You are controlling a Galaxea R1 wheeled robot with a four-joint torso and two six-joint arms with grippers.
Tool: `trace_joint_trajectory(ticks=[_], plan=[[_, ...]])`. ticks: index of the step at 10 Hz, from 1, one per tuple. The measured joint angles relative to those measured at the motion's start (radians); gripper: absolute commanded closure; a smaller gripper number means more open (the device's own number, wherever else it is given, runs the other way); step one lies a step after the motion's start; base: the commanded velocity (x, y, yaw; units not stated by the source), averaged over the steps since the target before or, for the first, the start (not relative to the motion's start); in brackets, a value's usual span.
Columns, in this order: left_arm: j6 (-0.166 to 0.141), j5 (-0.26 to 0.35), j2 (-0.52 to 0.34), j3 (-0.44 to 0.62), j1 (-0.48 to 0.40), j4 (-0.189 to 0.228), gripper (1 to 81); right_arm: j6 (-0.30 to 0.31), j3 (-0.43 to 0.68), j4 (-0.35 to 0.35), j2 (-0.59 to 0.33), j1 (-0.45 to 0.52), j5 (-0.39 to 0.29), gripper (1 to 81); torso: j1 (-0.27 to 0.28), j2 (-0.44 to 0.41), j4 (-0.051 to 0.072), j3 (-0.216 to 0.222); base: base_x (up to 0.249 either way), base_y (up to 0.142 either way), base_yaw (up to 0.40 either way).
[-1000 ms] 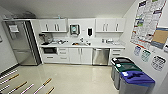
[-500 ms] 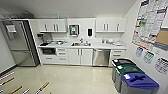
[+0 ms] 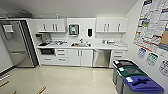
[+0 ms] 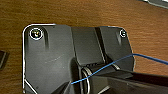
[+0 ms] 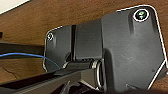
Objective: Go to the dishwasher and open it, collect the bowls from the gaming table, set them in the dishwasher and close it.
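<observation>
You're facing the kitchenette, and the dishwasher (image 3: 101, 58) sits shut across the floor, under the surface (image 3: 100, 47) just right of the sink (image 3: 80, 45), slightly right of centre ahead. Its bar handle runs level along the top (so a pull from above). Neither claw's spread can be told; which arm is nearer, no telling yet.

Blue bin (image 3: 142, 86) cut by frame edge; countertop items (image 3: 110, 42) too blurred to identify

Both wrists over brown wood.
</observation>
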Motion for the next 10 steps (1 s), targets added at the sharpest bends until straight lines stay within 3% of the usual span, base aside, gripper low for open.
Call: trace_joint_trajectory(ticks=[10], plan=[[0.000, 0.000, 0.002, -0.002, 0.000, 0.000, 1.0, 0.000, -0.001, 0.000, 0.004, 0.008, -0.004, 1.0, 0.001, 0.000, 0.000, 0.000, 0.147, 0.000, 0.000]])
